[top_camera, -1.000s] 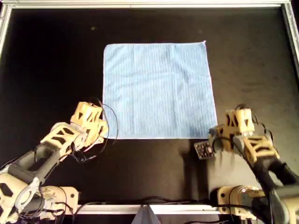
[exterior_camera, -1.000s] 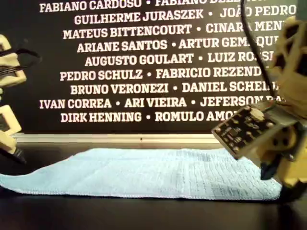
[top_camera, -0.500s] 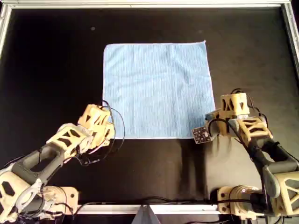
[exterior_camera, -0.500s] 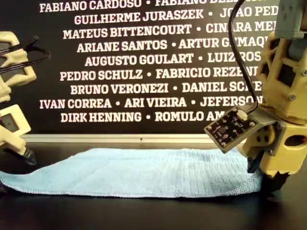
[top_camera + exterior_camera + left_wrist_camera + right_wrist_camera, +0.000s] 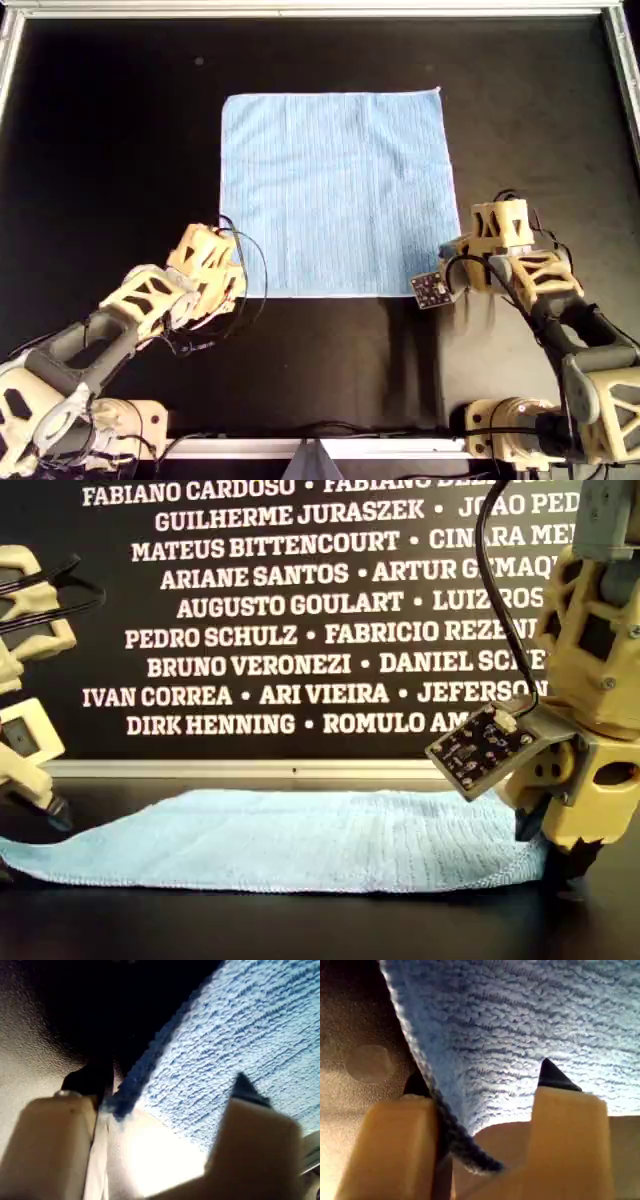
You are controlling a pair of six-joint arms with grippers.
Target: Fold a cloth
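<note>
The light blue cloth (image 5: 338, 192) lies spread flat in the middle of the black table, with fine ribs and a pale hem. My left gripper (image 5: 226, 268) is down at the cloth's near corner on the overhead view's left. The left wrist view shows its jaws open (image 5: 165, 1082), with the cloth's hem (image 5: 150, 1055) running between them. My right gripper (image 5: 468, 262) sits at the near corner on the overhead view's right. Its jaws are also open (image 5: 482, 1080) and straddle the cloth corner (image 5: 470, 1060). In the exterior view the cloth (image 5: 300, 840) lies low between both grippers.
A metal frame rail (image 5: 320, 9) borders the black table top (image 5: 120, 150). A small circuit board (image 5: 432, 290) juts from the right gripper toward the cloth's near edge. Black cables loop around the left gripper. A dark wall printed with names (image 5: 300, 610) stands behind the table.
Both grippers have moved in onto the cloth's near corners over the last second, the right one travelling further. Almost nothing has shifted in the last half second.
</note>
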